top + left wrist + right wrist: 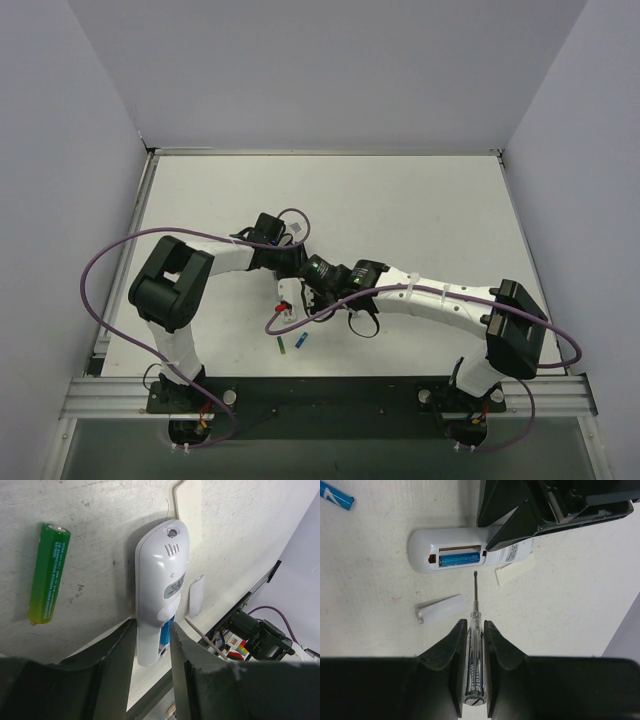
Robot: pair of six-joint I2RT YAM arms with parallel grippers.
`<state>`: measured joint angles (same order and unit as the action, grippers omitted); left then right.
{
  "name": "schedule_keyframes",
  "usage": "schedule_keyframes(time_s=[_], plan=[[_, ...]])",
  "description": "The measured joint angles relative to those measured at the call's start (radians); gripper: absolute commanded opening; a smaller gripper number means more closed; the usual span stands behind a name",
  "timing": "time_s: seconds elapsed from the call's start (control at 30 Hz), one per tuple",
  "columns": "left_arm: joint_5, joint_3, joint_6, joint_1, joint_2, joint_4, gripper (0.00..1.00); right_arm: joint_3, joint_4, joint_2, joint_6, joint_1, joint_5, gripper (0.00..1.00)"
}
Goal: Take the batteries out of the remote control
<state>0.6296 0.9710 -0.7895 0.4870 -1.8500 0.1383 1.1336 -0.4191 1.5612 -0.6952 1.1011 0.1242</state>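
The white remote (427,555) lies back side up on the table. Its battery bay is open, with one blue battery (460,558) in it. My left gripper (152,625) is shut on the middle of the remote (162,575). My right gripper (475,623) is shut on a clear-handled screwdriver (474,650). The screwdriver's tip points at the bay, just short of the blue cell. A loose green battery (47,575) lies beside the remote. A loose blue battery (335,497) lies further off. Both loose cells show in the top view, green (283,346) and blue (300,340).
The white battery cover (440,609) lies on the table next to the screwdriver shaft. A small white card (515,570) lies by the remote's other side. Both arms meet at the table's middle (310,285). Grey walls enclose the table.
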Motion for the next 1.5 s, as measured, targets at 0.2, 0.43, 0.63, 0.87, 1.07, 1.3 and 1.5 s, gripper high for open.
schedule_keyframes(time_s=[0.2,0.43,0.63,0.87,1.07,1.3,1.5], plan=[[0.000,0.000,0.000,0.000,0.000,0.000,0.43,0.000,0.008,0.001,0.020,0.000,-0.002,0.00],[0.000,0.000,0.000,0.000,0.000,0.000,0.43,0.000,0.011,0.006,0.039,0.000,-0.021,0.00],[0.000,0.000,0.000,0.000,0.000,0.000,0.43,0.000,0.014,0.019,0.043,0.000,-0.027,0.00],[0.000,-0.006,-0.001,0.000,0.000,-0.001,0.42,0.000,0.022,0.025,0.055,0.000,-0.028,0.00],[0.000,-0.023,-0.004,0.000,0.000,-0.015,0.42,0.021,0.021,0.042,0.072,-0.001,-0.027,0.00],[0.000,-0.037,-0.012,0.000,0.000,-0.025,0.42,0.099,-0.028,0.103,0.098,-0.002,-0.027,0.00],[0.003,-0.048,-0.020,0.000,0.000,-0.045,0.39,0.139,-0.021,0.138,0.128,-0.011,-0.046,0.00]])
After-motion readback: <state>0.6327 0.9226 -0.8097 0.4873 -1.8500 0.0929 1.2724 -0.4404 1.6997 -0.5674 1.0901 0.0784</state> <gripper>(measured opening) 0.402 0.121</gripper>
